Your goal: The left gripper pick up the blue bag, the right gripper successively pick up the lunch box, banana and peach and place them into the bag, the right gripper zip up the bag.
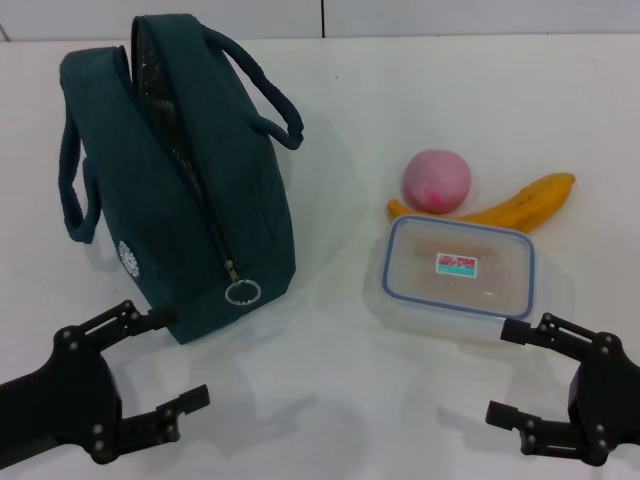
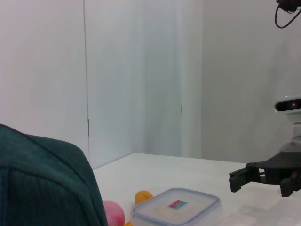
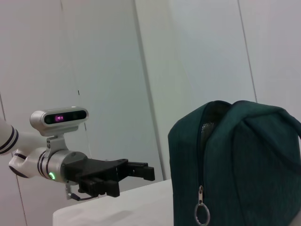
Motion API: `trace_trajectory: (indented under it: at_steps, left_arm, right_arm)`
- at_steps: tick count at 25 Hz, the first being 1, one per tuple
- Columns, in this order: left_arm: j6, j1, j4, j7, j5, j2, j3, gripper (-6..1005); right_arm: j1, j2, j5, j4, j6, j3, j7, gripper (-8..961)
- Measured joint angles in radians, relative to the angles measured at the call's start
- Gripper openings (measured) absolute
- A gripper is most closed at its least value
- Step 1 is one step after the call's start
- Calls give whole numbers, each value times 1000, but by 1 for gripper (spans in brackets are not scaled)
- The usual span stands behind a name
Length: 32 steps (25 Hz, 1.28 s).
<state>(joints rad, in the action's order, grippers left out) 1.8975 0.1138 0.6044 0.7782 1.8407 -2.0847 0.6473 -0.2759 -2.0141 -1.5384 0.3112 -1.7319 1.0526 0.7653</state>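
White table (image 1: 340,380) carries all; my left gripper (image 1: 165,365), jaws released, has the bag (image 1: 180,200) at twelve o'clock, nearer than my released right gripper (image 1: 520,375)

The blue bag (image 1: 200,200) is matt, ribbed-looking cloth with a crinkled shiny foil lining and a metal zipper ring (image 1: 243,292). The lunch box (image 1: 460,268) is clear, glossy plastic. The peach (image 1: 436,181) looks soft and matt, the banana (image 1: 520,203) smooth. Both claws, left (image 1: 160,365) and right (image 1: 520,375), are matt black plastic. The bench (image 1: 340,400) is smooth and white.
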Motion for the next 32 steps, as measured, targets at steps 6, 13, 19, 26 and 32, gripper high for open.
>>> trace_trajectory:
  at_steps: [6,13,19,26,32]
  left_arm:
    - [0,-5,-2,6,-1,0,0,830]
    - [19,-8,-8,125,-99,4,-2,829]
    - [27,17,-3,593,-233,62,-93,829]
    - [-132,97,45,1139,-170,139,-210,828]
    - [-154,230,162,1428,27,175,-209,825]
  right_arm:
    - [0,0,13,0,0,5,0,854]
    - [0,0,14,0,0,2,5,855]
    - [0,0,14,0,0,7,9,854]
    - [-1,0,23,0,-1,9,9,854]
    - [-6,0,23,-1,-2,9,9,854]
